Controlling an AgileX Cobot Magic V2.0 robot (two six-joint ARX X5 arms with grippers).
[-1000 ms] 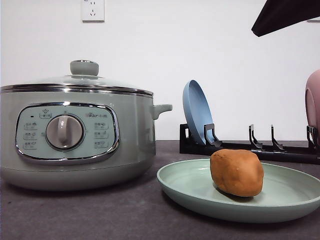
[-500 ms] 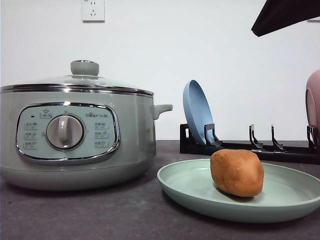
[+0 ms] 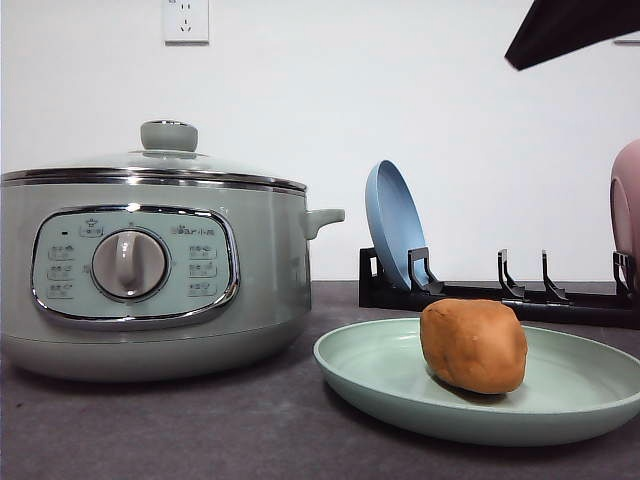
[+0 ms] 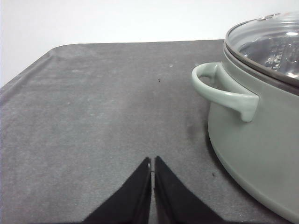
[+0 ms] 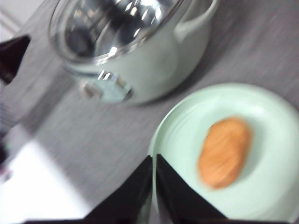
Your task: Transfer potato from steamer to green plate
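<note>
The orange-brown potato (image 3: 473,344) lies on the pale green plate (image 3: 370,375) at the front right of the table; the right wrist view shows the potato (image 5: 224,151) and plate (image 5: 187,121) from above, blurred. The sage-green steamer (image 3: 150,270) stands at the left with its glass lid on, also seen as the steamer (image 4: 261,121) and the steamer (image 5: 126,51). My left gripper (image 4: 152,161) is shut and empty over bare table beside the steamer's handle. My right gripper (image 5: 154,158) is shut and empty, high above the plate's rim, clear of the potato.
A black dish rack (image 3: 500,295) stands behind the plate, holding an upright blue plate (image 3: 393,225) and a pink plate (image 3: 627,210) at the right edge. A dark part of the right arm (image 3: 570,25) hangs at the top right. A wall socket (image 3: 186,18) sits above the steamer.
The dark arm part at the top right has shifted slightly up and to the right. Potato, plate and steamer have not moved.
</note>
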